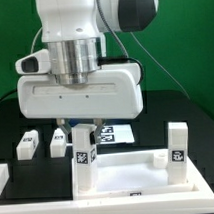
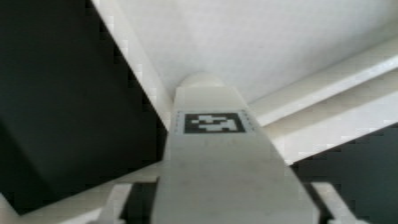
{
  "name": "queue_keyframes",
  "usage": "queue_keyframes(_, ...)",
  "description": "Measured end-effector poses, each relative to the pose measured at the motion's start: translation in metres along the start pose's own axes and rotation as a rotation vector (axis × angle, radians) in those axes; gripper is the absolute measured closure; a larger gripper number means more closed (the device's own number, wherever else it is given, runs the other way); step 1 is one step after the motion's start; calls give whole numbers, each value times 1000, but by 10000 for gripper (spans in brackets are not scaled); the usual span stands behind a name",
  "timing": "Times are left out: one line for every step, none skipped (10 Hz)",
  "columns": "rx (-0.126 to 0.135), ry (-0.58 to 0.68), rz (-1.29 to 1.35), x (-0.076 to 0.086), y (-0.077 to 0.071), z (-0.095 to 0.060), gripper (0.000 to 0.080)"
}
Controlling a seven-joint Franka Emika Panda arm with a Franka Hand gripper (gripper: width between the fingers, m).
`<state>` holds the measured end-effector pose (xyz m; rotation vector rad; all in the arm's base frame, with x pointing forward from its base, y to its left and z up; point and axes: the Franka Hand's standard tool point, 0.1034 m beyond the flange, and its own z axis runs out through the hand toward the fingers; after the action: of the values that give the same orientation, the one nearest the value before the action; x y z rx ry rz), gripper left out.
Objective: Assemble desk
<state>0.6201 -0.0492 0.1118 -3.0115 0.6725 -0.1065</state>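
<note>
The arm (image 1: 78, 41) comes straight down over the middle of the table (image 1: 195, 112), wrist vertical, with the broad white gripper (image 1: 81, 128) pointing at the tabletop. Its fingers reach down on either side of an upright leg post (image 1: 84, 156) that stands on the top panel (image 1: 132, 174). That panel lies flat along the table edge nearest the exterior camera.

From the exterior view the post's top end shows just below the gripper body and the fingers are in view on either side of it. The wrist view looks down the length of that post (image 2: 217, 150), its tag facing the lens, with the gripper (image 2: 222, 200) flanking it and a finger (image 2: 128, 200) right beside it. The jaws stand narrow and close to the post, but I cannot tell whether they actually press it.

A second leg post (image 1: 177, 151) stands upright at the panel's corner on the exterior view's right, well apart from the gripper. Two loose leg posts (image 1: 26, 146) lie near the table's edge on the exterior view's left. The marker board (image 1: 116, 133) lies behind the gripper, partly blocked by it.
</note>
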Motion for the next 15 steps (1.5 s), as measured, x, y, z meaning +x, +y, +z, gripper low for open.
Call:
queue_keyframes(2,0,88,0,0,0,512)
queue_keyframes(2,0,144,0,0,1,512)
queue_keyframes(4,-5,217,0,0,1,512)
queue_keyframes(-3,-29,407,1,0,1,512)
queue_keyframes(-9,-35,584,4,-2,2,512)
queue_keyframes(6,-40,795,4,-7,3,512)
queue_keyframes(40,-49,992,6,-10,4,511)
queue_keyframes(64,-61,1120,7,-10,4,511)
queue_keyframes(63,-62,1123,7,-10,4,511)
queue_keyframes(63,-62,1101,7,-10,4,460)
queue_keyframes(64,-46,989,8,-10,5,324)
queue_keyframes(73,-24,837,8,-12,5,324)
queue_keyframes(78,-5,667,8,-14,5,190)
queue_keyframes(62,0,425,-1,-18,4,162)
queue_keyframes(63,8,358,-7,-18,4,162)
